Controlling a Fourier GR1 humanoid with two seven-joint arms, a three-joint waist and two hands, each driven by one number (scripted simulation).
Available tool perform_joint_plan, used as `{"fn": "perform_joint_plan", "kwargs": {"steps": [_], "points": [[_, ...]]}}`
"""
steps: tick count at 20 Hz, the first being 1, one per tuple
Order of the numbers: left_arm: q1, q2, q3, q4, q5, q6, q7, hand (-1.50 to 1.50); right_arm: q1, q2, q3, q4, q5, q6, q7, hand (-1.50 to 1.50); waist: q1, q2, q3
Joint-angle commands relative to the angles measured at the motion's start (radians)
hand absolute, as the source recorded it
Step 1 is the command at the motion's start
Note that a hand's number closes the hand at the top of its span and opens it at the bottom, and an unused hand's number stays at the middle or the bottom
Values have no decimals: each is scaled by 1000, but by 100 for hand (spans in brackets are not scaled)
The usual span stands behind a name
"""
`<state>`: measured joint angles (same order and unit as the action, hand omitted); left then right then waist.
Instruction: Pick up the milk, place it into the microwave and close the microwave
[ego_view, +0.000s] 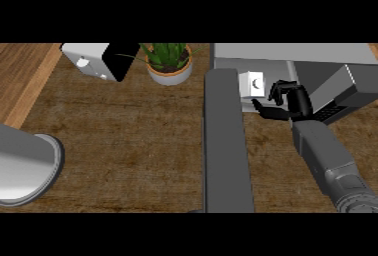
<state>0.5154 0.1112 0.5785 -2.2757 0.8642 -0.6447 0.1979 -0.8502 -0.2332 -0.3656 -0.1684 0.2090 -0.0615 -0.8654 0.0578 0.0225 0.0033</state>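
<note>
The white milk carton (252, 84) stands upright just inside the open grey microwave (295, 54) at the upper right. My right hand (286, 102) is directly to the carton's right, at the mouth of the microwave. Its fingers are relaxed and lightly bent, its thumb reaches left below the carton, and nothing is between them. A thin gap seems to separate the fingertips from the carton. The microwave door (227, 145) is swung fully open and runs as a long grey slab from the microwave toward the view's lower edge, left of my right forearm. My left hand does not show.
A potted green plant (170, 64) stands left of the microwave. A white appliance with a black panel (97, 60) sits at the upper left. A large grey rounded object (26, 167) fills the left edge. The microwave's control panel is right of my hand.
</note>
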Motion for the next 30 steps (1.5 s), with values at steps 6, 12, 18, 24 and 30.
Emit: {"fn": "perform_joint_plan", "kwargs": {"steps": [6, 12, 18, 24, 30], "points": [[-91, 0, -41, 32, -30, 15, 5, -150, -124, -71, 27, 28, 54, -136, 109, 150, 33, 24, 1], [-111, 35, -30, 57, -8, 8, 10, -150, -115, -91, 25, 43, 66, -235, 105, 150, 60, 39, 3], [-137, 51, -29, 50, -14, 14, 14, -150, -155, -136, 23, 56, 75, -281, 161, 150, 89, 50, 5], [-172, 59, -27, 94, -24, 3, 0, -150, -157, -152, 4, 59, 63, -307, 161, 150, 106, 69, 6], [-179, 81, -28, 83, -21, 5, 15, -150, -158, -180, -8, 64, 56, -306, 164, 150, 116, 69, 8]]}}
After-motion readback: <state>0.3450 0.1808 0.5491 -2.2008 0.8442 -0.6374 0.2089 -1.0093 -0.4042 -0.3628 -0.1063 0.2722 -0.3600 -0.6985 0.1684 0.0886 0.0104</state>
